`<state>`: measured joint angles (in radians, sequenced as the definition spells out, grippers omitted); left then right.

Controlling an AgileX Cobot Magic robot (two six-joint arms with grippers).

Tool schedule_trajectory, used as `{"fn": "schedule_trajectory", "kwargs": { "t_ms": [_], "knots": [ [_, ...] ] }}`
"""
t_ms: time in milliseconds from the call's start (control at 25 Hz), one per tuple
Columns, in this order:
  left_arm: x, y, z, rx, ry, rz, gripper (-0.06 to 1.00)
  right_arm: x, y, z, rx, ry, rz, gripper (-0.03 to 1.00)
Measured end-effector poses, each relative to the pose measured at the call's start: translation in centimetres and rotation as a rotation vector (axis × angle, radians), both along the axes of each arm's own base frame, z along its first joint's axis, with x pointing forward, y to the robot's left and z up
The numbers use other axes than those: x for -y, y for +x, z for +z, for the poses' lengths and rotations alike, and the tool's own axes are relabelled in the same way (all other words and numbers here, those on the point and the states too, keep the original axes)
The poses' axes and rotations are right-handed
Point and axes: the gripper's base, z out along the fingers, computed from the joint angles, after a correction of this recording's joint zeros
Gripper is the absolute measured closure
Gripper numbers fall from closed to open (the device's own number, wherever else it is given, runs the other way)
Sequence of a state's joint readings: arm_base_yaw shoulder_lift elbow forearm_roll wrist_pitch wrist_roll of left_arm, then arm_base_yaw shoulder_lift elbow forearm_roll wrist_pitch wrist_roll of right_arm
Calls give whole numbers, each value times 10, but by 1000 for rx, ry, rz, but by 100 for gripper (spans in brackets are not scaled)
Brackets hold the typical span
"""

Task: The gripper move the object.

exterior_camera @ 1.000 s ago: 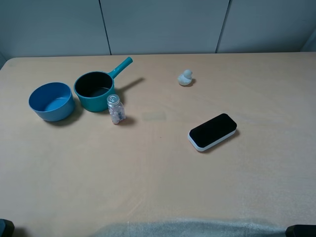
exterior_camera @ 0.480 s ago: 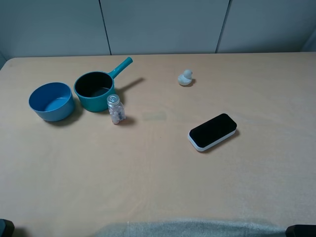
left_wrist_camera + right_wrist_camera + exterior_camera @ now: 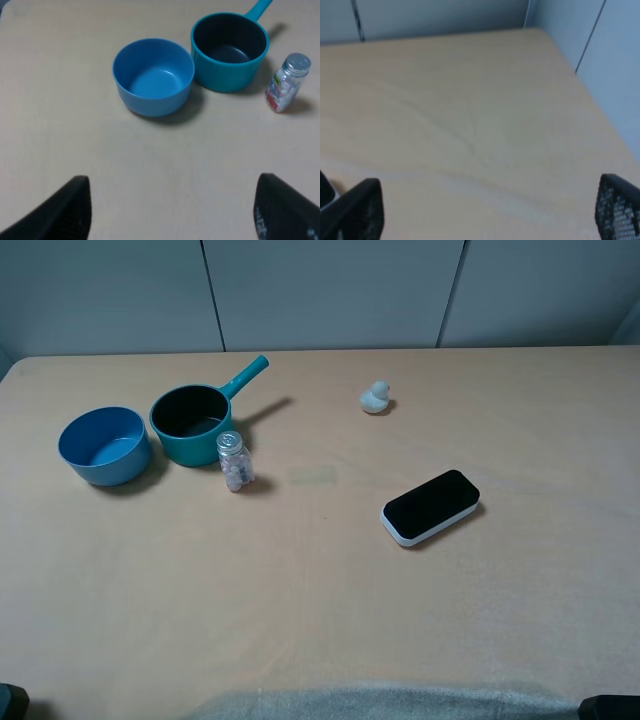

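The small clear glass jar [image 3: 234, 460] with a silver cap and pale bits inside stands upright on the table, just right of the teal saucepan [image 3: 192, 422]. It also shows in the left wrist view [image 3: 286, 83]. My left gripper [image 3: 172, 210] is open and empty, well short of the jar, with its two black fingertips [image 3: 65, 210] spread wide apart. My right gripper [image 3: 485, 210] is open and empty off the front right, facing toward the far right corner. Only small dark bits of the arms show at the exterior view's bottom corners.
A blue bowl [image 3: 103, 445] stands left of the saucepan. A small white duck figurine [image 3: 376, 398] stands at the back middle. A black and white flat device [image 3: 431, 506] lies right of centre. A grey cloth [image 3: 390, 702] lies at the front edge.
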<state>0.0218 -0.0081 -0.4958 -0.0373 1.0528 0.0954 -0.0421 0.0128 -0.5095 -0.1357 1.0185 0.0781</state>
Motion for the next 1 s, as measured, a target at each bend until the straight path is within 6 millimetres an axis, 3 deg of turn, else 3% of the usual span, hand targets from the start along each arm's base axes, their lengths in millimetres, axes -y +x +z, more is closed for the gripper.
{"fn": "schedule_trajectory", "kwargs": {
  "t_ms": [1000],
  "knots": [
    [0,0,0,0,0,0,20,0,-1,-5,-13,-43,52,33]
  ]
}}
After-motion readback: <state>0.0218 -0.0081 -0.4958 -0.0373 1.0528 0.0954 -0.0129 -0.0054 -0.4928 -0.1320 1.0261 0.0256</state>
